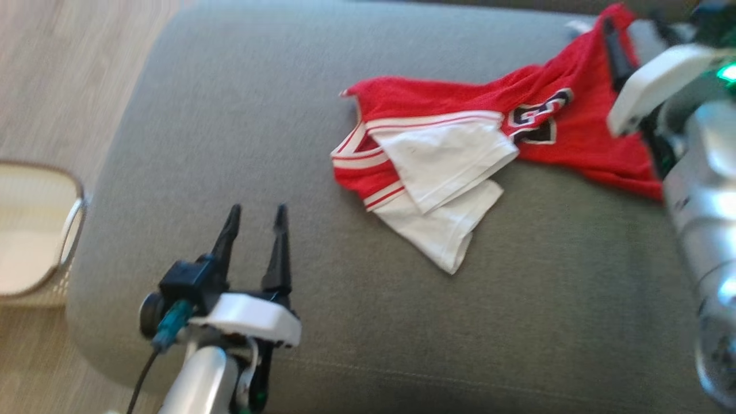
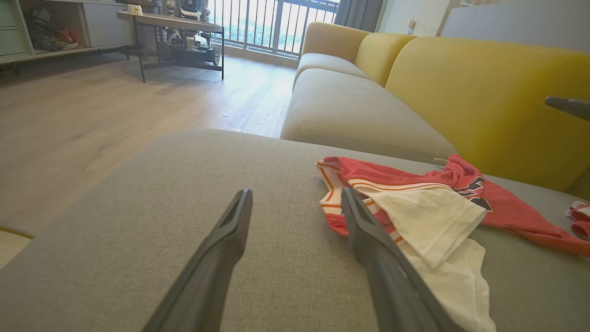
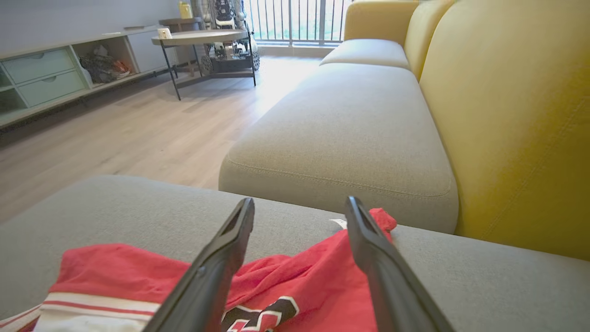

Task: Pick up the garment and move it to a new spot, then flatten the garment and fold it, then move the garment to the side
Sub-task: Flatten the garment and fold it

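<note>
Two grippers, both spread wide, neither clamped on anything. Left gripper (image 1: 257, 210): hangs low over the bare grey cushion (image 1: 230, 103) at the lower left of the head view, dark fingers apart and pointing away from the robot, well to the left of the red jersey (image 1: 437, 100). Seen from the left wrist, one finger crosses the garment's striped edge in the picture, but sits nearer the camera and apart from it; between the fingertips, plain cushion. Right gripper (image 3: 299, 203): fingers just as far apart, poised above the far red end of the jersey, straddling a bunched ridge of fabric, with the black-and-white number lower in that view. Cannot tell whether either finger brushes the cloth. Nothing pinched between them.

Jersey itself: lies crumpled on the same cushion, right of centre in the head view, running slantwise from the middle toward the far right corner beside the yellow backrest (image 3: 507, 115). White-and-red striped trim at its left end; two white flaps folded one over the other on the near side; number patch toward the right, close by the silver right arm (image 1: 701, 190).

Elsewhere: pale basket (image 1: 79, 207) on the wooden floor (image 2: 92, 115) just beside the cushion's left edge; second grey seat cushion (image 3: 345, 115) beyond.
</note>
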Available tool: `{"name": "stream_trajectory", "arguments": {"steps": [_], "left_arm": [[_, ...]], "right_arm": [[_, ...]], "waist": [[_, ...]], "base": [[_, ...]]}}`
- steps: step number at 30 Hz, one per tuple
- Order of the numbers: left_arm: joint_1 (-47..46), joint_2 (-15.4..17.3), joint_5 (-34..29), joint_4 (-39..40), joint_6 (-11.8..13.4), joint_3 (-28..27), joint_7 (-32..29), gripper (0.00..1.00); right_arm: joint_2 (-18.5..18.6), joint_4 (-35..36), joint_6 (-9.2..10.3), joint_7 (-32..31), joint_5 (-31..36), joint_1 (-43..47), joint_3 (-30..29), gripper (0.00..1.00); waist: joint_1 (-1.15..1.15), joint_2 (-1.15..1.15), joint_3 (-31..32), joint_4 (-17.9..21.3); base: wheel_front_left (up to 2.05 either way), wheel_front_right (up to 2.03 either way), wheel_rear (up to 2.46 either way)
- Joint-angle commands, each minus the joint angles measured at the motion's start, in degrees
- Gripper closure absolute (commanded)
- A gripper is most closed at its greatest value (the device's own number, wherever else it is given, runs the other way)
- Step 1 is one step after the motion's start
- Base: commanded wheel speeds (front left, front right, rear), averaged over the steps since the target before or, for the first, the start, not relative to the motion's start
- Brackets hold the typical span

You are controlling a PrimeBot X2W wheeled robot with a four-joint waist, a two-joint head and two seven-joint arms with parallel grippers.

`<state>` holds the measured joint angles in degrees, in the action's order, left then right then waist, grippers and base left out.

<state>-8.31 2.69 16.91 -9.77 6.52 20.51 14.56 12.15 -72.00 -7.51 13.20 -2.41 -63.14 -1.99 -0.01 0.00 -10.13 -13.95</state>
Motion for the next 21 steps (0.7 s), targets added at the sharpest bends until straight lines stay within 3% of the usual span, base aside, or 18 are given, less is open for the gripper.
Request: {"name": "stream_trajectory", "arguments": {"steps": [1, 5, 13, 21], "left_arm": [[0.5, 0.2, -0.7, 1.9, -0.3, -3.4, 0.4, 0.00], [2.5, 0.2, -1.0, 2.5, -0.8, -5.9, 0.4, 0.00], [6.9, 0.2, -1.6, 3.4, -1.7, -9.1, 0.4, 0.00], [9.6, 0.2, -2.4, 2.7, -2.1, -8.3, 0.4, 0.00]], "right_arm": [[-1.8, 3.6, 0.02, 1.2, -2.5, 1.6, 2.7, 0.00], [-3.2, 8.2, 0.02, 1.6, -7.9, 6.9, 5.7, 0.00], [-2.3, 26.2, 0.02, 1.8, -17.7, 25.2, 13.7, 0.00], [-1.7, 39.2, 0.02, 1.4, -19.6, 42.2, 11.5, 0.00]], "waist": [[0.01, 0.00, 5.4, 4.0], [0.01, 0.00, 8.2, 5.9], [0.01, 0.00, 12.8, 9.4], [0.01, 0.00, 13.9, 10.8]], "base": [[0.00, 0.00, 0.00], [0.00, 0.00, 0.00], [0.00, 0.00, 0.00], [0.00, 0.00, 0.00]]}}
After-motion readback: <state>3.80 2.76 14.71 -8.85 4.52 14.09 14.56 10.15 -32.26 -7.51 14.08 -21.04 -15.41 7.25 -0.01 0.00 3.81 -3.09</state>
